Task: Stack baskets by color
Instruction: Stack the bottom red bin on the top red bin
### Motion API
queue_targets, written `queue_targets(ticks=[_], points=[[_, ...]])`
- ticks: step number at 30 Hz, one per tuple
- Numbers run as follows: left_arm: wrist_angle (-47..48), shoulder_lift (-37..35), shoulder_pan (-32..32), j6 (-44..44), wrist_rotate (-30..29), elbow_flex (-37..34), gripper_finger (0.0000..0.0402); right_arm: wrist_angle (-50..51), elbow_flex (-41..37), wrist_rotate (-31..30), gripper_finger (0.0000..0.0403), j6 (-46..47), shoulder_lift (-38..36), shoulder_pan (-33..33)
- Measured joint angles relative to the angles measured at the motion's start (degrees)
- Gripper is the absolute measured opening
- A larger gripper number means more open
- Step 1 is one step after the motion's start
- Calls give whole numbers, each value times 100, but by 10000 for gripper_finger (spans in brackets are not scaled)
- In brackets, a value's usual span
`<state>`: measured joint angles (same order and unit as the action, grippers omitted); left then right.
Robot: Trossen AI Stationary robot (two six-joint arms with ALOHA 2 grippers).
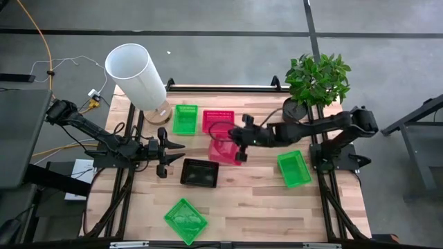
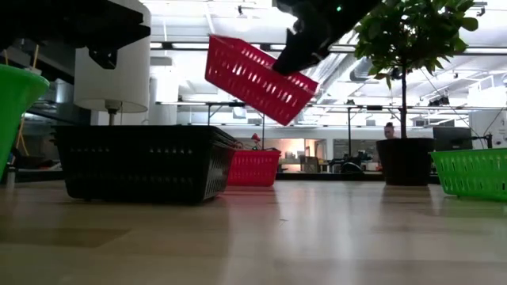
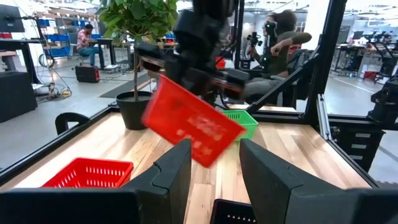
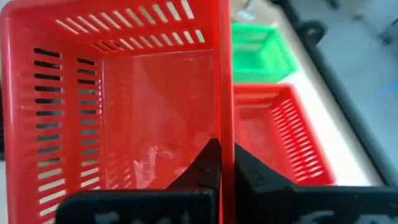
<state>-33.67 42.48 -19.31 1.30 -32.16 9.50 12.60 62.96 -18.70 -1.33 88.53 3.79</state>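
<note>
My right gripper (image 1: pixel 240 151) is shut on a pink basket (image 1: pixel 223 149) and holds it in the air over the middle of the table; the low view shows this basket (image 2: pixel 257 79) tilted. Another pink basket (image 1: pixel 218 120) and a green basket (image 1: pixel 185 117) stand side by side on the table behind it. A black basket (image 1: pixel 199 172) stands in front of it. Two more green baskets (image 1: pixel 294 168) (image 1: pixel 185 220) lie at the right and near the front edge. My left gripper (image 1: pixel 166 149) waits open at the left, level, pointing toward the held basket (image 3: pixel 193 127). My right gripper pinches the rim of one side wall (image 4: pixel 225 134) of the pink basket, one finger (image 4: pixel 202 168) inside the basket and the other (image 4: pixel 252 171) outside. It comes slanting down from the table's right. The basket is lifted clear of the table and hangs tilted.
A large white cylinder (image 1: pixel 137 72) stands at the far left and a potted plant (image 1: pixel 315 86) at the far right. Bare wood lies in the front right part of the table. People show in the room beyond.
</note>
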Motion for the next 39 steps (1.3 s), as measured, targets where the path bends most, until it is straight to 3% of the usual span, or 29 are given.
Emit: queue_targets(ticks=[6,13,22,28,39], points=[[-2,0,-2,0,-1,0,124,164,692,-47,0,-879,228,-525],[-75,-2,-2,0,0,0,124,1405,2297,-145,0,-2290,1411,-990],[-60,0,-2,-67,0,0,124,2323,3670,139,0,-2855,2684,-1707],[-39,-2,0,-130,0,0,124,2889,4133,475,0,-2999,3096,-1864],[-39,0,-2,-153,-5,0,124,2917,4116,878,0,-2859,3233,-2049]])
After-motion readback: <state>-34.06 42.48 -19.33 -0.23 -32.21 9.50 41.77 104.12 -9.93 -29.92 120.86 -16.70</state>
